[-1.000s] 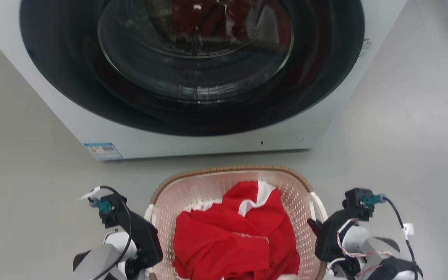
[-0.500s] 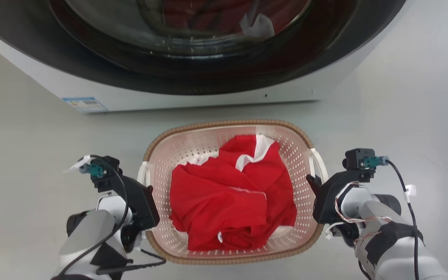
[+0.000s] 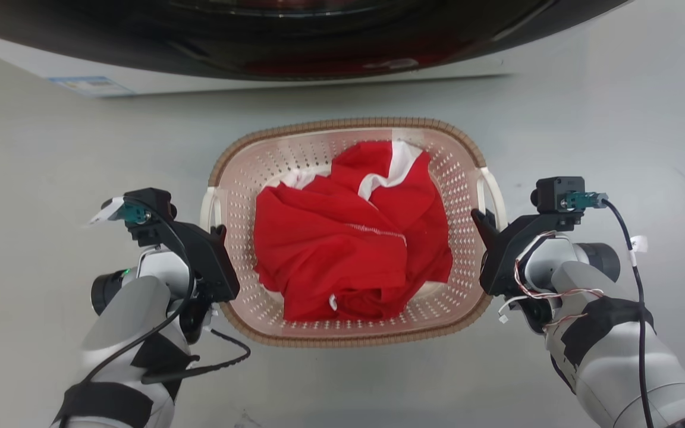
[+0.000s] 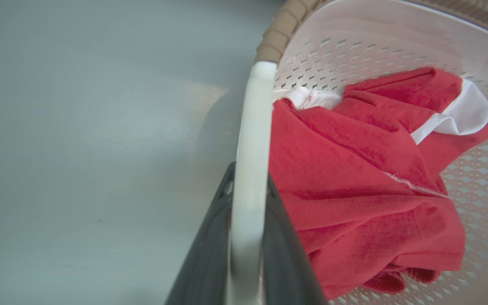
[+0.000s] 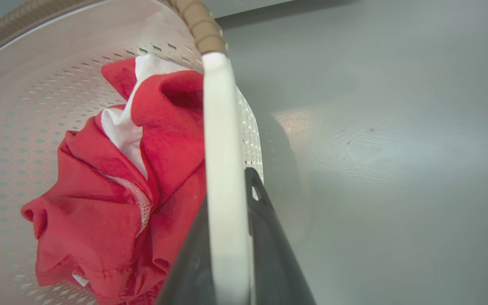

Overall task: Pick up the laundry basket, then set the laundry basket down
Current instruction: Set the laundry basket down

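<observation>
Left claw clamped on left handle, right claw clamped on right handle. Basket spans between them, long axis claw to claw, arms equally near, shirt inside. Can't tell if it's off the floor. Washer just beyond. Keep it level for set-down.
</observation>
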Controlling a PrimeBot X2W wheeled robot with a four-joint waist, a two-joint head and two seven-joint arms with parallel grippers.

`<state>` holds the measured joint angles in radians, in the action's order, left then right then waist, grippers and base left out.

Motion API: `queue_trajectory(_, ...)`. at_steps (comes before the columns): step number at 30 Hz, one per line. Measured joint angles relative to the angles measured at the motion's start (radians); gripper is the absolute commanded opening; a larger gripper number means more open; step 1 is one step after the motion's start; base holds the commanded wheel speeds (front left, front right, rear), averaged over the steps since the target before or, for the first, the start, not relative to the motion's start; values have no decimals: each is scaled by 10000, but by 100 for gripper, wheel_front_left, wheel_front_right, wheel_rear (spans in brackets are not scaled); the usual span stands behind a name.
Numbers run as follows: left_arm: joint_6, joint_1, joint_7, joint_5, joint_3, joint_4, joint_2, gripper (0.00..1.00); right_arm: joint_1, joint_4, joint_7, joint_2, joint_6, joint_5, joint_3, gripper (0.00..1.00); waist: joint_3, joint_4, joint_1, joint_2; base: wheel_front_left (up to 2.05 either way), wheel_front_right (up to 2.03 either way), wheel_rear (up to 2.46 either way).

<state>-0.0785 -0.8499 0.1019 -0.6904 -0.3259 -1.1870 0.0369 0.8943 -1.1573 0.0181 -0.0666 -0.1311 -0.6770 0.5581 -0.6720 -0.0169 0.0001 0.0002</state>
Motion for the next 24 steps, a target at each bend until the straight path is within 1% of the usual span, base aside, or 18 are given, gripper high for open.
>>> queue_trajectory(6,81,-232,-337,21,38,0,-4,0,211,10,-305,-21,0,100,88,0,-502,-44,0,0,0,0,0)
queue_trajectory(24,79,-936,-1425,192,8,-21,-19,0,852,-102,-1356,-100,-2,426,226,0,-1665,-174,0,-1,0,0,0)
